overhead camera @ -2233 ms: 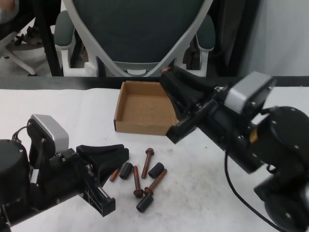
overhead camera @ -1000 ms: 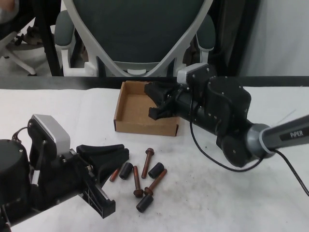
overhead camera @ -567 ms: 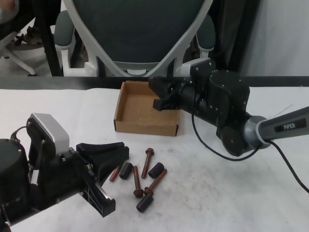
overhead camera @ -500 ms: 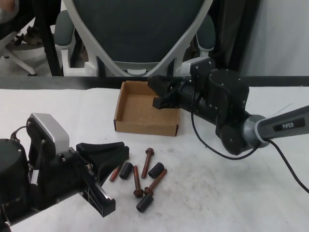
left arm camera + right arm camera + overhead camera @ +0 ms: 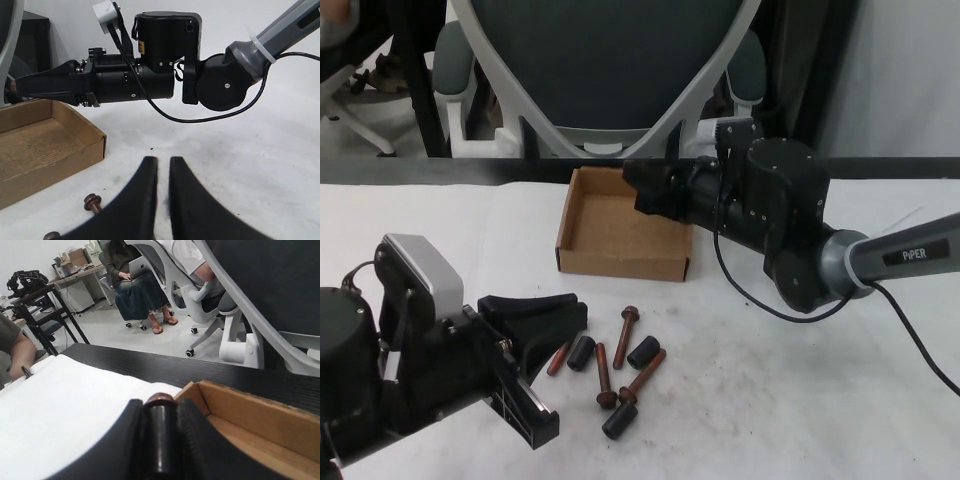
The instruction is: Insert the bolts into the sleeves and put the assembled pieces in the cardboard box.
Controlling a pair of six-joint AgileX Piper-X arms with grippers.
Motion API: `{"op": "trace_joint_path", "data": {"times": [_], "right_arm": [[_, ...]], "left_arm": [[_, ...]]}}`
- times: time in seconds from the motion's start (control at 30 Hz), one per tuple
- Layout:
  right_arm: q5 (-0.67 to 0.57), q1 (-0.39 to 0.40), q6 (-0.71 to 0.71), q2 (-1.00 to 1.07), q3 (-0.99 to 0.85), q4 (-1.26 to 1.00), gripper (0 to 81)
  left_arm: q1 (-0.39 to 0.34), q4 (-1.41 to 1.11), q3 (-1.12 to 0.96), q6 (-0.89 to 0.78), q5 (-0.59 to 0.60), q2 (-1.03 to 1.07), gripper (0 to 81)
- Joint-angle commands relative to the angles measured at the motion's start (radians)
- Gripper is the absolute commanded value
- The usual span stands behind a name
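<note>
At lower left my left gripper [image 5: 560, 315] sits pinched together on nothing, beside loose bolts [image 5: 624, 340] and sleeves [image 5: 582, 352] at lower centre. My right gripper [image 5: 634, 187] has swung down level over the box [image 5: 620, 263] at upper centre, clamping an assembled piece [image 5: 161, 440]. I judge the drop comes next.

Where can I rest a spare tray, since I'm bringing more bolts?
Bare bench lies right of the loose bolts and sleeves, and left of the cardboard box. Crowded: between the left pincer and the box, and under the right pincer gripping an assembled piece.
</note>
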Motion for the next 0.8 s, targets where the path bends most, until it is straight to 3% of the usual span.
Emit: {"op": "trace_joint_path", "data": {"times": [0.0,0.4,0.77], "right_arm": [[-0.011,-0.010,0.057,-0.003,-0.013,0.014,0.2],[-0.016,-0.029,0.238,-0.003,-0.019,0.123,0.2],[-0.036,-0.029,0.263,-0.003,-0.065,0.306,0.2]], "left_arm": [[-0.003,-0.012,0.000,0.008,0.004,-0.003,8.3],[-0.003,-0.011,0.000,0.005,0.004,-0.003,8.3],[-0.003,-0.011,0.000,0.005,0.004,-0.003,8.3]]}}
